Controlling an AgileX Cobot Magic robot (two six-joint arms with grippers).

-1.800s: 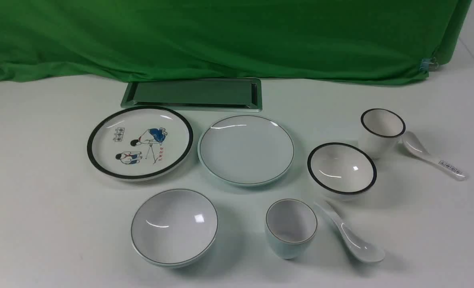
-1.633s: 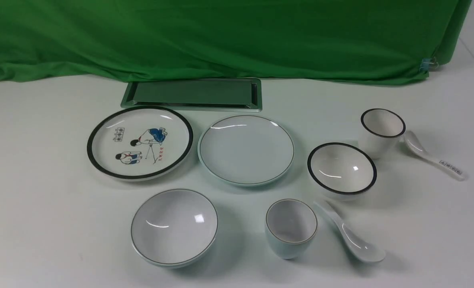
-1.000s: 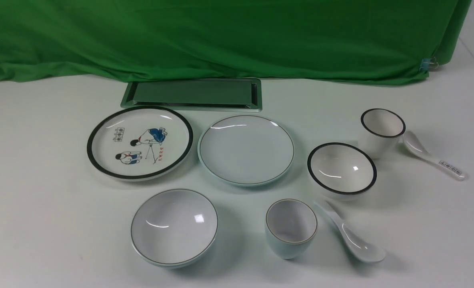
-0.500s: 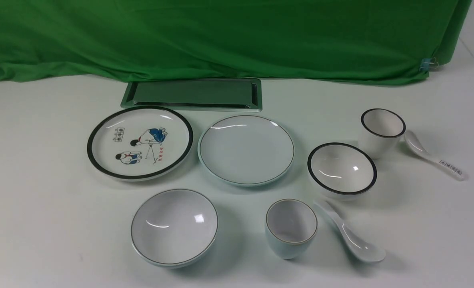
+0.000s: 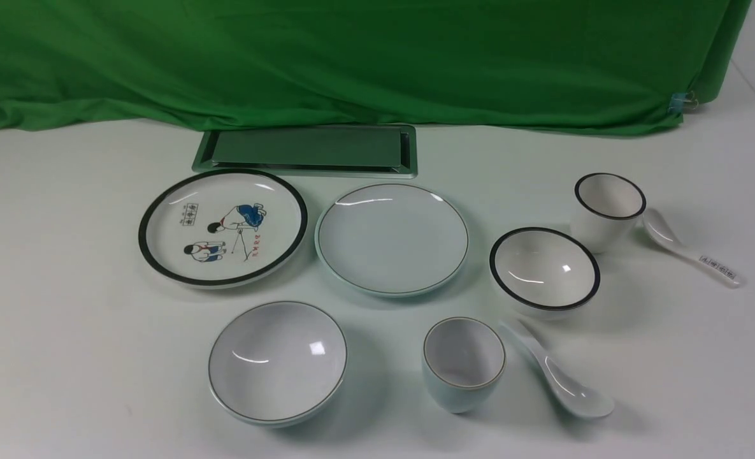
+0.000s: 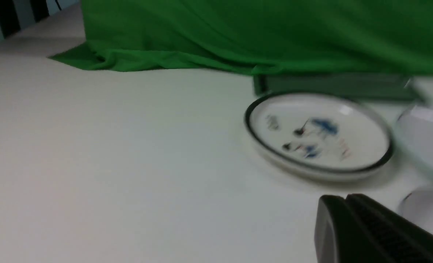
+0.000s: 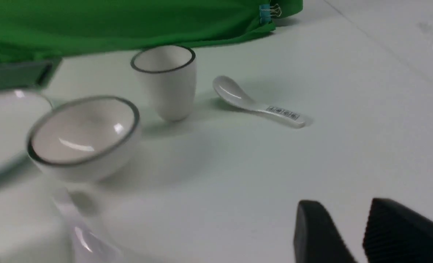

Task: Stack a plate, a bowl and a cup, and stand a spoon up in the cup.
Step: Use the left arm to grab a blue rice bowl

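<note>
We're keeping our left gripper [image 6: 348, 197] pressed together and our right gripper [image 7: 351, 202] spread, holding nothing. The plate [image 5: 393, 239] is lying beyond the bowl [image 5: 278, 361] and the cup [image 5: 464, 354]; the spoon [image 5: 562, 376] is resting beside the cup. We're risking knocking the cup if we're reaching carelessly for the spoon, or chipping the bowl's rim by pinching too hard.
</note>
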